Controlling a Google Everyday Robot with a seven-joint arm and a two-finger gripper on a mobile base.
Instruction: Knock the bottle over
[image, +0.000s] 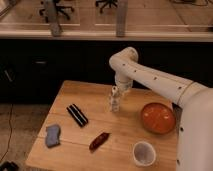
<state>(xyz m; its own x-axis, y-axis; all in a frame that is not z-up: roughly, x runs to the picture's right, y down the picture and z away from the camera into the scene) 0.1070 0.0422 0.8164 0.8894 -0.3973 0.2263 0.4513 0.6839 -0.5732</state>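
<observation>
We are viewing the white arm's gripper (116, 93) hanging over the wooden table (65, 95), right at the cap of the small slim clear bottle (115, 104); we cannot tell its grip. The bottle is standing upright mid-table, between the flat black bar (77, 114) and the round orange bowl (158, 118).

Wooden bench (125, 132) carrying: bottle (114, 103) upright mid-back, black bar (77, 114), blue sponge (52, 135), reddish packet (99, 141), orange bowl (158, 118), white cup (143, 153). Gripper (115, 92) at bottle top.
</observation>
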